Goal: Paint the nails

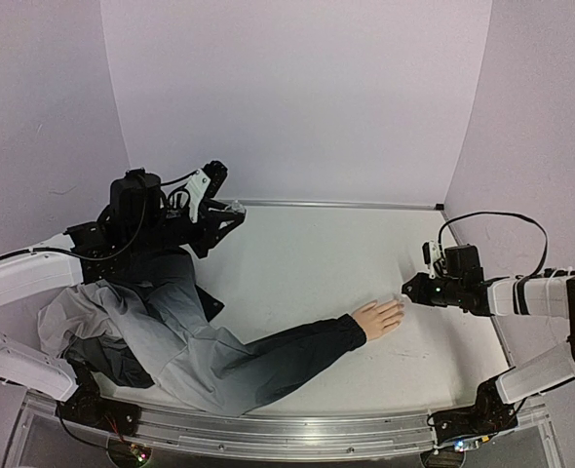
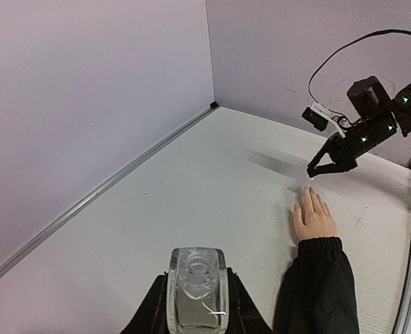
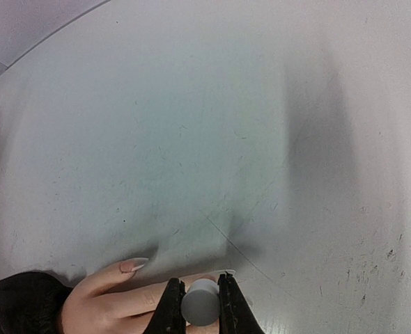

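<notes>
Where the two arms are bolted at the near edge, a metal rail (image 1: pixel 268 434) runs along the front of the pale table (image 1: pixel 317 253). Just beyond it lies a crumpled grey jacket (image 1: pixel 161 331), heaped at the left. Its dark sleeve (image 1: pixel 297 351) stretches rightward across the table top.

At the sleeve's cuff a peach mannequin hand (image 1: pixel 378 318) rests palm down, right of centre, with its fingers pointing toward the right arm. The nails (image 3: pixel 134 264) sit at its fingertips. In the right wrist view one long, pale pink nail is plain on the finger lying nearest the camera's left. The others are hidden or too small to judge.

The right gripper (image 1: pixel 409 290) hangs directly at those fingertips, with its jaws angled downward. They are pinched tight on a small grey round cap (image 3: pixel 200 308), which is seen end-on between them. Whether anything below the cap touches a finger cannot be told. In the left wrist view the gripper stands just past the fingertips.

Farther back and to the left, well apart from the hand, the left gripper (image 1: pixel 231 213) reaches toward the rear of the table. Its jaws are clamped on an upright clear bottle (image 2: pixel 197 278). Behind everything rises the lilac back wall (image 1: pixel 297 97), which meets the table along a thin metal strip.
</notes>
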`<action>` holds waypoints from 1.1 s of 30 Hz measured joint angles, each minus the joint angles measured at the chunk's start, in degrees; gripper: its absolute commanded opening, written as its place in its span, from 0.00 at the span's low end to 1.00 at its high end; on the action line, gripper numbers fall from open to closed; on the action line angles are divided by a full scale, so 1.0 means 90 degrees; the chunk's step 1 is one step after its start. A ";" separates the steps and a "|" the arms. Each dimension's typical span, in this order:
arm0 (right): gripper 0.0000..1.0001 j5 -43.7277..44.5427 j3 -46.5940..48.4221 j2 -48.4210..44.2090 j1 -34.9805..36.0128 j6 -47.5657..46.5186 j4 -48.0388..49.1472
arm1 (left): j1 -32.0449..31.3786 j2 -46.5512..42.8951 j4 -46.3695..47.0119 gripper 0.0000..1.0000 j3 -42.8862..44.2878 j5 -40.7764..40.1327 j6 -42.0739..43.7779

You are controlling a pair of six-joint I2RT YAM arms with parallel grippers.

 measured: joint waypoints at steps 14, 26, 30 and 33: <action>0.00 0.0056 0.0000 0.0015 0.0000 0.0000 0.0039 | 0.0000 0.0000 0.0000 0.00 0.0000 0.0005 -0.0002; 0.00 0.0194 0.0029 0.0075 0.0000 0.0000 0.0083 | 0.0000 0.0000 0.0000 0.00 0.0000 0.0056 -0.0007; 0.00 0.0228 0.0085 0.0172 0.0000 0.0000 0.0095 | 0.0000 0.0000 0.0000 0.00 0.0000 0.0078 -0.0007; 0.00 0.0289 0.0119 0.0221 0.0000 0.0000 0.0117 | 0.0000 0.0000 0.0000 0.00 0.0000 0.0102 -0.0007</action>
